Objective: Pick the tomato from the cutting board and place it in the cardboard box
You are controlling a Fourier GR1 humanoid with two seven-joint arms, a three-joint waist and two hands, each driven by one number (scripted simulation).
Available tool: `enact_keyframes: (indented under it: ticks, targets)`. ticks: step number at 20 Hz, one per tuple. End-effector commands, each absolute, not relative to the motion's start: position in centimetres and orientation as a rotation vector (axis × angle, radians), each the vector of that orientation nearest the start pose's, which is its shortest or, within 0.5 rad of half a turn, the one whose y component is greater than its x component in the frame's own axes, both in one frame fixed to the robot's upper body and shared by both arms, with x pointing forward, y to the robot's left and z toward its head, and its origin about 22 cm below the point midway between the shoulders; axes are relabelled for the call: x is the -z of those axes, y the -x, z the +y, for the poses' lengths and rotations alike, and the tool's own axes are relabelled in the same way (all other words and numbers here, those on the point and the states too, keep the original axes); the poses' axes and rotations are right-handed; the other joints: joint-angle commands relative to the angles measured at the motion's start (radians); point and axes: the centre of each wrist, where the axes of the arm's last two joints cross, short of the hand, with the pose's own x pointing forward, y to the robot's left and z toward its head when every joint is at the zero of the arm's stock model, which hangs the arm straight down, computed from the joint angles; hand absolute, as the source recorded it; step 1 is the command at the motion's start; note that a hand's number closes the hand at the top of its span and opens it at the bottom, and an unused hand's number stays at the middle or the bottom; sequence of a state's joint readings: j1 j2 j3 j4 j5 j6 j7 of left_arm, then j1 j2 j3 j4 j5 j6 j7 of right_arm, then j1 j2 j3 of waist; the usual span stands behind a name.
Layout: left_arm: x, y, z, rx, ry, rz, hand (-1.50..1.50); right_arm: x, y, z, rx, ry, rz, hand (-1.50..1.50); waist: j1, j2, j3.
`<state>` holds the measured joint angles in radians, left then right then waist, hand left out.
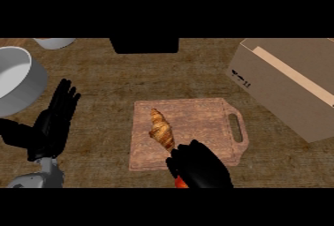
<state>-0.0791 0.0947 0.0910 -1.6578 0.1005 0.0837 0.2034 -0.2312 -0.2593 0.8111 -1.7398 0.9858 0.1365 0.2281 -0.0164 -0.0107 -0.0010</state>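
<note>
A wooden cutting board [202, 117] with a handle slot on its right lies in the middle of the counter. My right hand [199, 170] hangs over the board's near edge, with its fingers curled round the tomato [180, 182]. Only a small red-orange sliver of the tomato shows under the hand's lower left side. The cardboard box [294, 84] stands to the right of the board and further back; it looks closed on top, with a tape strip along it. At the left, my left hand [55, 121] rests open with fingers pointing up, well away from the board.
A croissant [161, 130] lies on the board's left half, just beyond my right hand. A large white bowl [16, 79] stands at the far left, a smaller white dish [55, 42] at the back left, and a black object [145, 45] at the back centre.
</note>
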Motion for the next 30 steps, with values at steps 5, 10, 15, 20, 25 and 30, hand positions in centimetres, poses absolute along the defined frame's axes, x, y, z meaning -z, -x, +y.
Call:
enact_keyframes:
  ticks: [5, 10, 15, 20, 25, 30]
  targets:
    - [-5.0, -26.0, 25.9, -0.132, -0.085, -1.532, 0.00, -14.1, -12.5, -12.8, -1.481, 0.511, -1.881, 1.50, -0.006, 0.004, 0.001]
    - [-6.5, -25.2, 27.0, -0.115, -0.084, -1.545, 0.00, -17.1, -13.9, -15.4, -1.103, 0.660, -1.933, 1.50, 0.009, 0.007, 0.002]
    - [-5.9, -26.0, 25.8, -0.118, -0.094, -1.541, 0.00, -20.6, -14.3, -18.4, -0.962, 0.789, -1.922, 1.50, 0.008, 0.011, 0.001]
    - [-6.5, -26.2, 26.3, -0.117, -0.069, -1.536, 0.00, -21.8, -18.2, -19.5, -0.846, 0.809, -1.840, 1.50, 0.019, 0.011, 0.001]
    - [-5.0, -26.2, 25.3, -0.110, -0.074, -1.535, 0.00, -21.7, -24.4, -23.8, -0.840, 0.843, -1.762, 1.50, 0.021, 0.013, 0.001]
    - [-5.8, -25.5, 26.7, -0.099, -0.054, -1.549, 0.00, -20.1, -27.9, -27.5, -0.801, 1.033, -1.743, 1.50, 0.030, 0.014, 0.002]
